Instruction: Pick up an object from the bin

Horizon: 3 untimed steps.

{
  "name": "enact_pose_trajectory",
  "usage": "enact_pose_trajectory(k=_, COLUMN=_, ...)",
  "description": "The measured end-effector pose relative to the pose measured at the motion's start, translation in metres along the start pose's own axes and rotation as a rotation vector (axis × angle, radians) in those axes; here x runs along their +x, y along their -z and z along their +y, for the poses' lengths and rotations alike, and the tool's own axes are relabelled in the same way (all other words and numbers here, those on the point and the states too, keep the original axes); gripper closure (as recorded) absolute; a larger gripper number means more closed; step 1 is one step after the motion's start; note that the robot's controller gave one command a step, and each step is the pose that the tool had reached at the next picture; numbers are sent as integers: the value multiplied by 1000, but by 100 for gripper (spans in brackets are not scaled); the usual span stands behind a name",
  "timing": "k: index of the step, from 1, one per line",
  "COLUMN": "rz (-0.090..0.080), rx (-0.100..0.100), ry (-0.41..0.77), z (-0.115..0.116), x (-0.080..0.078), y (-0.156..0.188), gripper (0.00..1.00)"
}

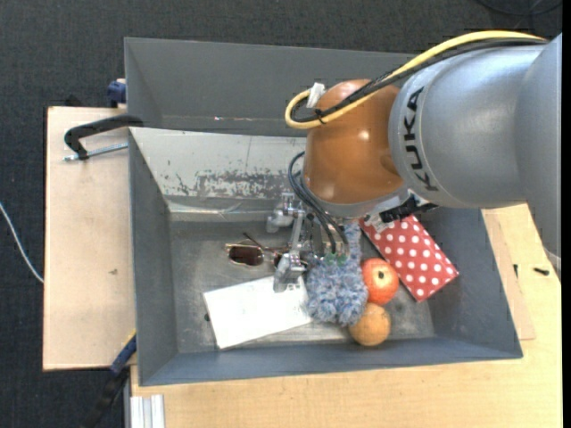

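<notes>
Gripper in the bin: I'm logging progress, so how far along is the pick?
Done: the gripper is low in the bin, beside the sunglasses and the white card. In hand: nothing visibly held. Left: grasping one thing and lifting it out.

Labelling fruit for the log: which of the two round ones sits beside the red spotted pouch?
The red apple, right beside the pouch; the orange fruit lies apart from it.
</notes>
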<state>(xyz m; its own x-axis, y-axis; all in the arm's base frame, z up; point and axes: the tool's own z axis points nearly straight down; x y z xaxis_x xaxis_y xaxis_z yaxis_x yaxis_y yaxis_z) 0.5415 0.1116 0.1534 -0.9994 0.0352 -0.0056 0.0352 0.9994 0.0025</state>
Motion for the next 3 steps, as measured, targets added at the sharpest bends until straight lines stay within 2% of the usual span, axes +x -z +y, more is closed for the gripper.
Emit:
enact_pose_trajectory(k=1, rz=7, rx=-1, ry=-39, z=17, x=-19, y=-77, gripper=100)
enact_pose_trajectory(k=2, rz=7, rx=-1, ry=-39, z=17, x=-19, y=-77, gripper=100)
enact_pose_trajectory(k=3, rz=-9, rx=-2, ry=5, z=16, x=-17, y=106, gripper=100)
